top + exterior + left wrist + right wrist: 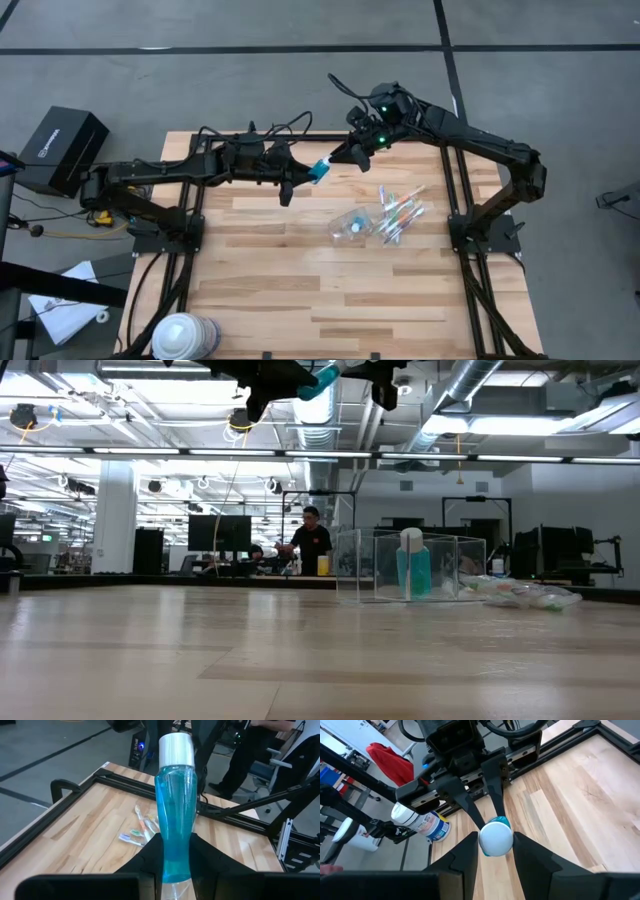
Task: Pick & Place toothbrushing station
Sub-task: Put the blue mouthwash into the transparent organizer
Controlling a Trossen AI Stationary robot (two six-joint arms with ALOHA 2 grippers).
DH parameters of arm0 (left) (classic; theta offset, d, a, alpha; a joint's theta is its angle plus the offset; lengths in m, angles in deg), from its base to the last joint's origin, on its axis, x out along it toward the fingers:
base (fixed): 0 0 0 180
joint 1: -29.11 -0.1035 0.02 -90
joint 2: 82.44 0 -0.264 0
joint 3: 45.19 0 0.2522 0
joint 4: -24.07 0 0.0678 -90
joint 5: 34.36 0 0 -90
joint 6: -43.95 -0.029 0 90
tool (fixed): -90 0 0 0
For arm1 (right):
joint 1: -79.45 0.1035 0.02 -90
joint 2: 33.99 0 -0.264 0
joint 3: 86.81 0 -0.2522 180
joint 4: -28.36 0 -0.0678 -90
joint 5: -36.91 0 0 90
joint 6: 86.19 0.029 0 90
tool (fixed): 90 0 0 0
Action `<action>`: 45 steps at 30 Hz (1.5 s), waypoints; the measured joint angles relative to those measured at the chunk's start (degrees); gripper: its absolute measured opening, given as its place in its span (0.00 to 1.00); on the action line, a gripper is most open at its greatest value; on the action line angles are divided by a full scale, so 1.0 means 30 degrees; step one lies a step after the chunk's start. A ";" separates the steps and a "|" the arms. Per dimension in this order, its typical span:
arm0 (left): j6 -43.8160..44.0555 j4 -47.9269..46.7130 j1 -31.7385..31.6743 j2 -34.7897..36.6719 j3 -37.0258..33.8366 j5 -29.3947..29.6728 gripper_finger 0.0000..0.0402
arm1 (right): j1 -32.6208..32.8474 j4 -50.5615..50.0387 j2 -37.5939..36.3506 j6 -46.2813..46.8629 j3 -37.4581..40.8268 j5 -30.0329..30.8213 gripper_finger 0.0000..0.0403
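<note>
clamped on the blue tube (320,170) by the left gripper (312,176), raised mid-air; flanked at its white cap by the right gripper (342,156), grip unclear. below on the table (300,290): cup (352,226), toothbrushes (400,212).

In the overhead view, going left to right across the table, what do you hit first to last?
Left gripper → blue tube held between both grippers → right gripper, then lower on the table: see-through cup → toothbrushes.
</note>
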 joint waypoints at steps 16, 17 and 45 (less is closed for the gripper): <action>0.0102 0.0492 -0.0015 0.0000 -0.0007 0.0202 0.14 | 0.0007 0.0504 -0.0010 0.0323 0.0000 -0.0571 0.33; 0.0102 0.0576 -0.0022 0.0000 -0.0007 0.0209 0.14 | 0.0007 0.0547 -0.0010 0.0323 0.0000 -0.0572 0.34; 0.0321 0.1329 -0.0059 0.0044 -0.0007 -0.0310 0.14 | 0.0036 0.1812 -0.0010 0.0512 0.0007 -0.0556 0.24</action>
